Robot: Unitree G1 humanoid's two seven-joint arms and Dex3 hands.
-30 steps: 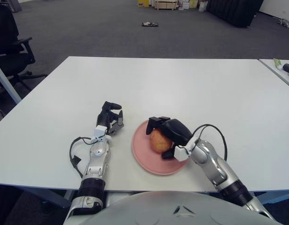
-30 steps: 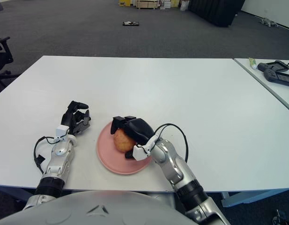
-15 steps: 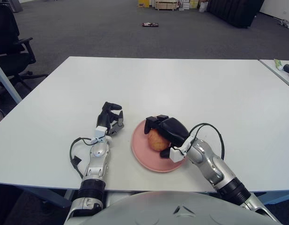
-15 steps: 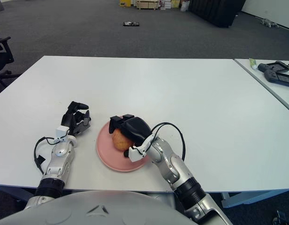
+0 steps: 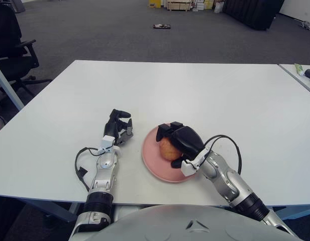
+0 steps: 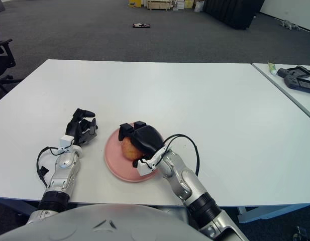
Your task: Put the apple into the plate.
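Left eye view, lower centre: round orange-red apple (image 5: 168,148) over round pink plate (image 5: 156,165) on white counter (image 5: 195,95), gripped by right hand (image 5: 179,141). Left hand (image 5: 118,127) curled empty, left of plate.

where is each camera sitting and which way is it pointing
Left eye view: on the robot's head, looking forward and down at the white table; both forearms and its chest at the bottom edge show.
Right eye view: beside it, slightly to the right, same aim and body parts.
Shared: the right hand curled over the apple above the pink plate, and the left hand beside the plate's left.
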